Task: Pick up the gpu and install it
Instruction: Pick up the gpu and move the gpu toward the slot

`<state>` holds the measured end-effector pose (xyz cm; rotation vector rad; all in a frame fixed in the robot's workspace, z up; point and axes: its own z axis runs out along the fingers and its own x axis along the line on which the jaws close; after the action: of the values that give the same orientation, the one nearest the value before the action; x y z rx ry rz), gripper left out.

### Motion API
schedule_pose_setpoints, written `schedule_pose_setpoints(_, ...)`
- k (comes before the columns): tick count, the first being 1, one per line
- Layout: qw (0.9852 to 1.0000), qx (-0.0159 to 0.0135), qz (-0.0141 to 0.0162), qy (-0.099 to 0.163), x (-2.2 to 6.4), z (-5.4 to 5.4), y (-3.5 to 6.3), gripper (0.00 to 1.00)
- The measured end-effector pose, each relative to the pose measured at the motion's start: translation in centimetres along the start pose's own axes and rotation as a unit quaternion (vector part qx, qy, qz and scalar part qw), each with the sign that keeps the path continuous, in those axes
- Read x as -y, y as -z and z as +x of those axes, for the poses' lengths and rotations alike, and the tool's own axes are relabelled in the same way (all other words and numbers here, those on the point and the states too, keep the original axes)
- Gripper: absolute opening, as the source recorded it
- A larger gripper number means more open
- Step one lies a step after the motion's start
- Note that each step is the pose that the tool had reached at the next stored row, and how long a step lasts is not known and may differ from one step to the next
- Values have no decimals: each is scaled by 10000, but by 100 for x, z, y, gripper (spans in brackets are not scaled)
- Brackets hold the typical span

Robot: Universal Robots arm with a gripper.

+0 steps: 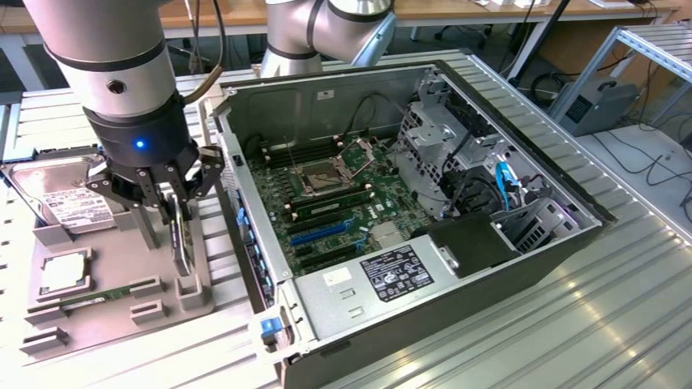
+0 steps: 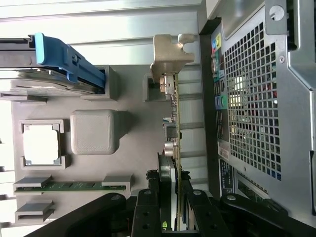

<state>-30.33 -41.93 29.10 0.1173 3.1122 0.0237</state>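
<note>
Several parts sat in the grey holder tray (image 1: 119, 320) at the exterior view's left: a silver hard drive (image 1: 65, 203), a processor chip (image 1: 63, 271) and a green memory stick (image 1: 103, 293). Just to their right the gpu (image 1: 190, 263) hung on edge above the tray's slotted posts. The pincer (image 1: 177, 223) was clenched on it, with fingers (image 2: 148, 210) pressed to both faces. The grip seemed to sit toward the end away from the silver bracket (image 2: 170, 52).

Held off-centre like that, the card could have pivoted in the grip and sagged at the bracket end. A dip back down could have caught it on the posts and dragged the tray, jolting the parts beside it.

Further right, the computer case (image 1: 324, 93) stood just beside the tray, its near wall (image 1: 232, 203) close to the card. A sideways move made too low could have knocked the bracket or a finger against that wall.

Inside lay the motherboard (image 1: 357, 198) with its blue expansion slot (image 1: 319, 233). A tilted or shifted card could have missed the slot and pressed on the board. At the right, loose cables (image 1: 503, 182) near the drive cage (image 1: 438, 134) could have snagged.
</note>
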Motion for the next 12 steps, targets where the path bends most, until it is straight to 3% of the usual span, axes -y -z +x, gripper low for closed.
schedule_pose_setpoints(12, 10000, 0, 0, 0, -1, -1, 35, 27)
